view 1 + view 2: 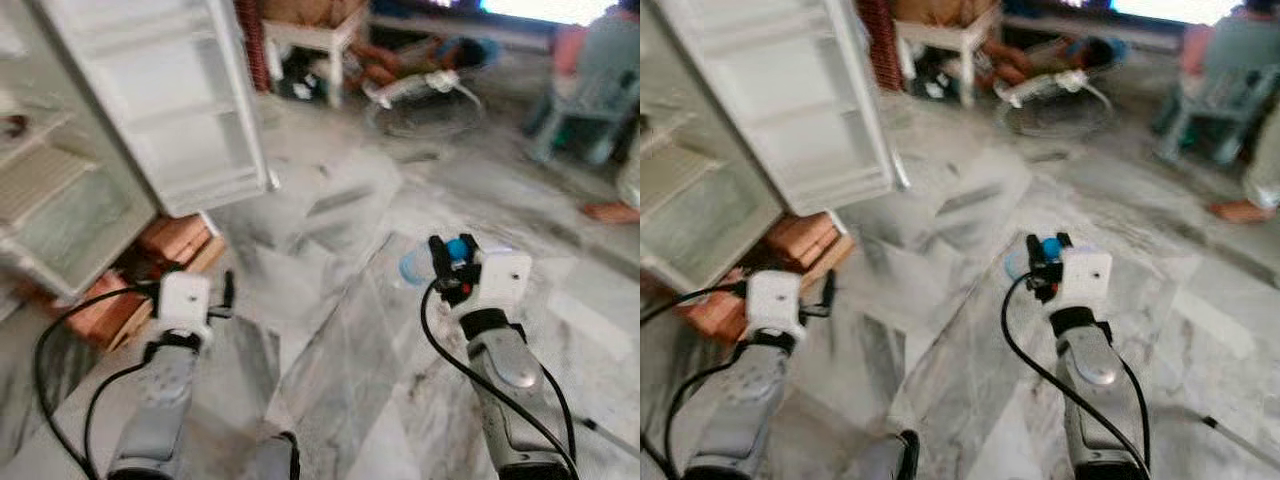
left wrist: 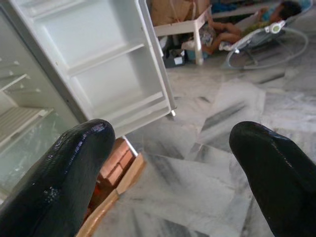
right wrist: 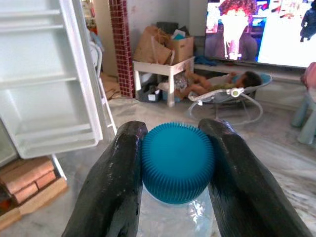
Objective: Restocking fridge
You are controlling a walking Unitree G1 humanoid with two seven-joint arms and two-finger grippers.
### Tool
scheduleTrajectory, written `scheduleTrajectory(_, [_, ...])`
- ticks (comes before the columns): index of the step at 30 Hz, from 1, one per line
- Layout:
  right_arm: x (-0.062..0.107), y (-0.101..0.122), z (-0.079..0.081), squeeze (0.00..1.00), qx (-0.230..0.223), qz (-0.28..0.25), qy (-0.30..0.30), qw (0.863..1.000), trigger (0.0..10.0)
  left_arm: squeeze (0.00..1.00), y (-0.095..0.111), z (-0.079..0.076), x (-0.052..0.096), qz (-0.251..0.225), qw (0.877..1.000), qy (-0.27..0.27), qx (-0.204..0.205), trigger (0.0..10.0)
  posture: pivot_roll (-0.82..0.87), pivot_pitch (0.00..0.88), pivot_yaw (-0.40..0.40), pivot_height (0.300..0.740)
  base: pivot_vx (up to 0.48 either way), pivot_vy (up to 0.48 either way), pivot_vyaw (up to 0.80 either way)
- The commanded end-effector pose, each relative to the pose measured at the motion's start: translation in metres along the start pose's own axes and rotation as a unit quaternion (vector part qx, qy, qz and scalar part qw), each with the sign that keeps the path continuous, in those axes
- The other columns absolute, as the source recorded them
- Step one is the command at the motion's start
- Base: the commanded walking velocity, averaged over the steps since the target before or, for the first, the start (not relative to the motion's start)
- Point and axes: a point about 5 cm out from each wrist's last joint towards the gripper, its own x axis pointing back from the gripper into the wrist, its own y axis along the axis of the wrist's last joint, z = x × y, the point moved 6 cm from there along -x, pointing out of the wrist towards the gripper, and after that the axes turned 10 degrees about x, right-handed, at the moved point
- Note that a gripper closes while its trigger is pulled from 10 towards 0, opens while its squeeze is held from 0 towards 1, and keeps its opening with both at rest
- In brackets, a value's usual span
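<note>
The right gripper [image 3: 177, 168] pinches only the ribbed blue cap of a clear plastic bottle [image 3: 177, 210], still short of the open white fridge [image 1: 60, 190]; it could twist loose; the left gripper [image 2: 173, 163] gapes empty.

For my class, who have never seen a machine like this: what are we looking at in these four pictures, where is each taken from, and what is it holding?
This is a walking household robot with two silver arms. Two pictures come from cameras in its head, looking down at a marble floor. The other two come from cameras on its wrists. The right gripper is shut on a clear bottle at its blue cap. The left gripper is open and holds nothing. Ahead on the robot's left stands an open white fridge, its door swung wide, resting on bricks.
</note>
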Motion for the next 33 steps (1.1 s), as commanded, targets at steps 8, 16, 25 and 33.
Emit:
scheduleTrajectory(8, [-0.017, 0.009, 0.007, 0.00, 0.007, -0.003, -0.002, 1.000, 10.0, 0.00, 0.001, 0.006, -0.009, -0.002, 1.000, 0.020, -0.012, 10.0, 0.08, 0.067, -0.012, 0.740, 0.000, 0.000, 0.00])
scheduleTrajectory(16, [-0.016, -0.001, 0.041, 0.00, 0.000, 0.024, 0.079, 0.997, 10.0, 0.00, -0.001, 0.010, -0.006, 0.000, 1.000, 0.029, -0.013, 10.0, 0.10, 0.089, -0.032, 0.740, 0.000, 0.000, 0.00])
scheduleTrajectory(25, [-0.013, 0.017, 0.048, 0.00, 0.013, -0.023, 0.110, 0.994, 10.0, 0.00, -0.004, 0.003, -0.002, 0.000, 1.000, 0.023, -0.011, 10.0, 0.11, 0.098, -0.041, 0.740, 0.207, 0.000, 0.27])
scheduleTrajectory(33, [-0.014, 0.033, 0.056, 0.00, 0.060, -0.062, 0.143, 0.986, 10.0, 0.00, -0.002, 0.004, -0.002, -0.003, 1.000, 0.028, -0.008, 10.0, 0.11, 0.101, -0.046, 0.740, 0.422, 0.000, 0.80])
